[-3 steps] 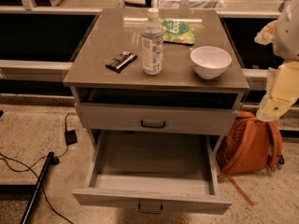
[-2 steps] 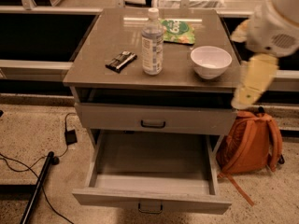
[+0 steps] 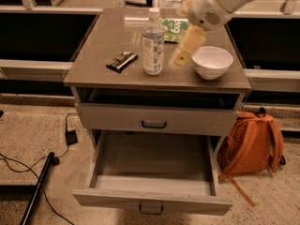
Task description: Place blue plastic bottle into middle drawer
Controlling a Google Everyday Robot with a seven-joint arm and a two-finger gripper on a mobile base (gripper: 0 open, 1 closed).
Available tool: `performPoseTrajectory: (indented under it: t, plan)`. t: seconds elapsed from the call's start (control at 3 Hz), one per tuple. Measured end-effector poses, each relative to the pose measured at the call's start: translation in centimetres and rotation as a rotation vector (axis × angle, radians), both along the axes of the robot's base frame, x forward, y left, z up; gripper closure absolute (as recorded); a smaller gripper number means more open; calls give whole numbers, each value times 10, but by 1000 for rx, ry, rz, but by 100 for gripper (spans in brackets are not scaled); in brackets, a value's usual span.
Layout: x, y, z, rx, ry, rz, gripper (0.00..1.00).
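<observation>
The blue plastic bottle (image 3: 153, 42), clear with a white cap and a pale label, stands upright on the cabinet top (image 3: 98, 46), left of the white bowl. The middle drawer (image 3: 152, 172) is pulled fully open below and is empty inside; the upper drawer (image 3: 154, 118) above it is shut. My gripper (image 3: 183, 55) hangs from the arm entering at the top right. It hovers just right of the bottle, between the bottle and the bowl, and does not touch the bottle.
A white bowl (image 3: 212, 62) sits at the right of the top. A dark snack bar (image 3: 121, 60) lies at the left, a green bag (image 3: 174, 29) at the back. An orange backpack (image 3: 251, 142) leans right of the cabinet. Cables (image 3: 28, 172) lie on the floor at left.
My arm has swung from the right side of the cabinet leftward over the top, bringing the gripper close beside the bottle. The bottle, bowl and drawers have not moved.
</observation>
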State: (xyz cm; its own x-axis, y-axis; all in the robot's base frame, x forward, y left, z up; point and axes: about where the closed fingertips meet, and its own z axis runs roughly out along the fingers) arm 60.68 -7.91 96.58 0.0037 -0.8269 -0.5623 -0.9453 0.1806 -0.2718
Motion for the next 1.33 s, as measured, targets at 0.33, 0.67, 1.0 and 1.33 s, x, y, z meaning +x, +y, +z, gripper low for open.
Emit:
performPoseTrajectory:
  t: [0.33,0.67,1.0,1.33]
  plan:
    - [43,34,6,149,-73,-21,0]
    - [72,60,-1,254,-82,-48,18]
    - [94,77,-11,311,-64,-85,41]
    - [107,89,-21,366,-15,-109,72]
